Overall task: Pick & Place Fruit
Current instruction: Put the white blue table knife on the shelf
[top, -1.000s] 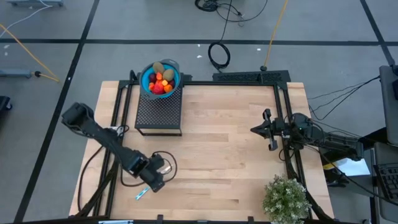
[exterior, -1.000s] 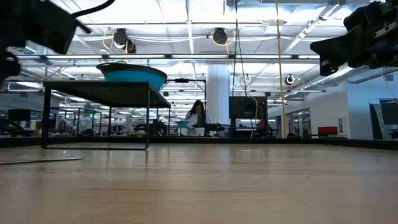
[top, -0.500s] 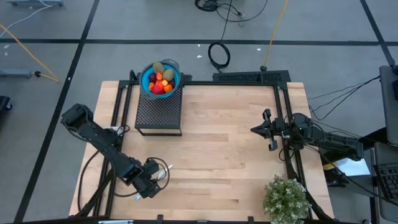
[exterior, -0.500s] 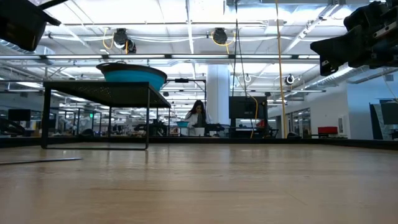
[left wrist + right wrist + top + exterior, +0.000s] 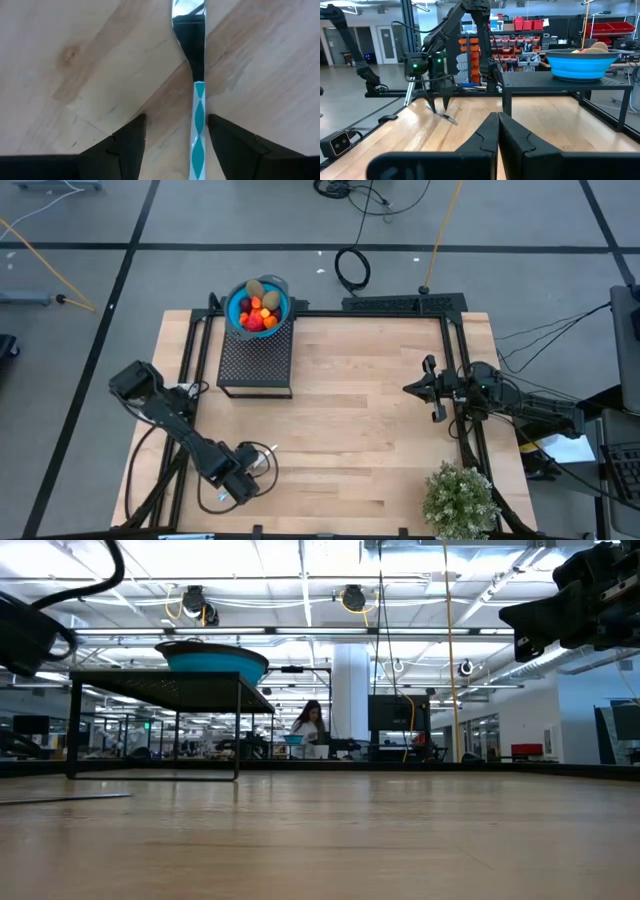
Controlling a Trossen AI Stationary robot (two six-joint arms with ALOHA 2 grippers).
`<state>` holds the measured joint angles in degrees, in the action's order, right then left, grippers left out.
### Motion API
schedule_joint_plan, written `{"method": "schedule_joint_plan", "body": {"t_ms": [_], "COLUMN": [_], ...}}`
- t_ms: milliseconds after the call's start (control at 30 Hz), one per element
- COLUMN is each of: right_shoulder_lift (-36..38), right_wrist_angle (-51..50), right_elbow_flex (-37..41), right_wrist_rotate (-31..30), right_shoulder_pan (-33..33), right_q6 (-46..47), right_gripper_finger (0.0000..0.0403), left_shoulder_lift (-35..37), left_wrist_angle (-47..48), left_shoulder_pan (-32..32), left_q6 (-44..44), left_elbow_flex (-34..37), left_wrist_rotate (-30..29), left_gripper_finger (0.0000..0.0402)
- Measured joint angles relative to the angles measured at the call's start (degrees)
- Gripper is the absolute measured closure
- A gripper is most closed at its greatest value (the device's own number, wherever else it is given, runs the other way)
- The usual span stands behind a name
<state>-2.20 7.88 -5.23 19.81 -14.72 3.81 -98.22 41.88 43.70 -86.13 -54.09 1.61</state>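
The left pincer (image 5: 175, 137) hovers at the desk's (image 5: 370, 420) seven o'clock corner, fingers wide astride the knife (image 5: 196, 85), seemingly for a widthwise grasp. The fruit (image 5: 257, 310) sits heaped in the blue bowl (image 5: 283, 307) at eleven o'clock. The right pincer (image 5: 427, 389) waits at three o'clock, closed.

Matt pale wooden table (image 5: 370, 410); glossy metal-bladed knife (image 5: 192, 45); smooth blue plastic bowl (image 5: 582, 64).

one bowl (image 5: 283, 293) of fruit (image 5: 257, 310), one knife (image 5: 198, 117), one plant (image 5: 459, 498), one black stand (image 5: 256, 362).
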Motion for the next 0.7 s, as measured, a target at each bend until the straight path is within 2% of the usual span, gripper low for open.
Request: {"method": "schedule_joint_plan", "body": {"t_ms": [367, 700], "right_shoulder_lift": [-0.02, -0.02], "right_wrist_angle": [0.44, 0.44], "right_elbow_flex": [0.0, 0.0], "right_wrist_rotate": [0.04, 0.08], "right_shoulder_pan": [0.0, 0.0], "right_q6": [1.51, 1.51], "right_gripper_finger": [0.0403, 0.0403], "left_shoulder_lift": [-2.18, -2.4], "left_wrist_angle": [-1.89, -3.87], "left_shoulder_pan": [0.0, 0.81], "left_q6": [0.85, 0.94], "left_elbow_flex": [-0.11, -0.02], "left_wrist_rotate": [-0.35, -3.68], "left_gripper_finger": [0.0197, 0.0311]}}
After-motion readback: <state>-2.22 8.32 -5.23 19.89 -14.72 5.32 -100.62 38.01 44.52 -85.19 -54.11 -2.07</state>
